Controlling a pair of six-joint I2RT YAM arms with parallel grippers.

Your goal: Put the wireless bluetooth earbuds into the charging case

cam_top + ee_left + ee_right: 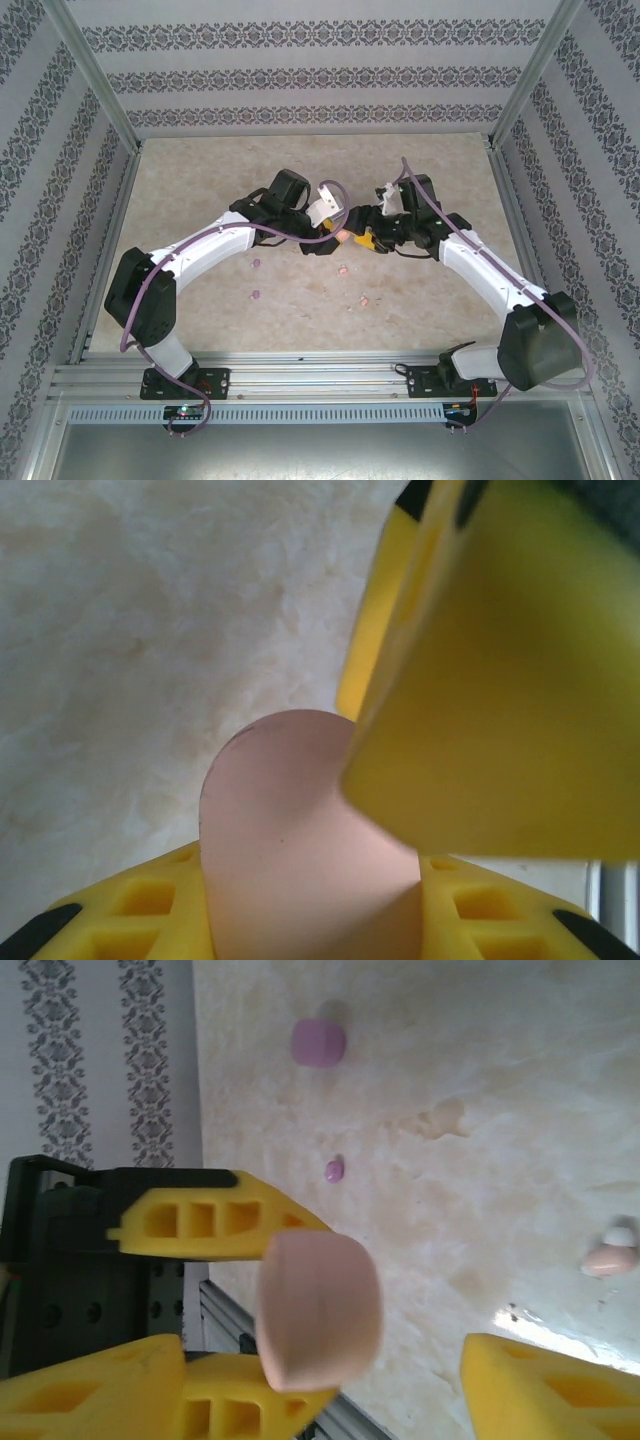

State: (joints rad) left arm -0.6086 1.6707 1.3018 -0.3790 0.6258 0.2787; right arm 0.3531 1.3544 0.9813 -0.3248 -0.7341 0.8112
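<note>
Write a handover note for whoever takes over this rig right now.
Left gripper: fingers shut on the pale pink oval plastic case, held off the table.
Right gripper: open, fingers either side of that case.
On the beige tabletop: purple rounded plastic case, tiny purple bud, tiny pale pink bud, all loose.
Done: nothing visibly inserted.
Left: seat the buds in their cases.
</note>
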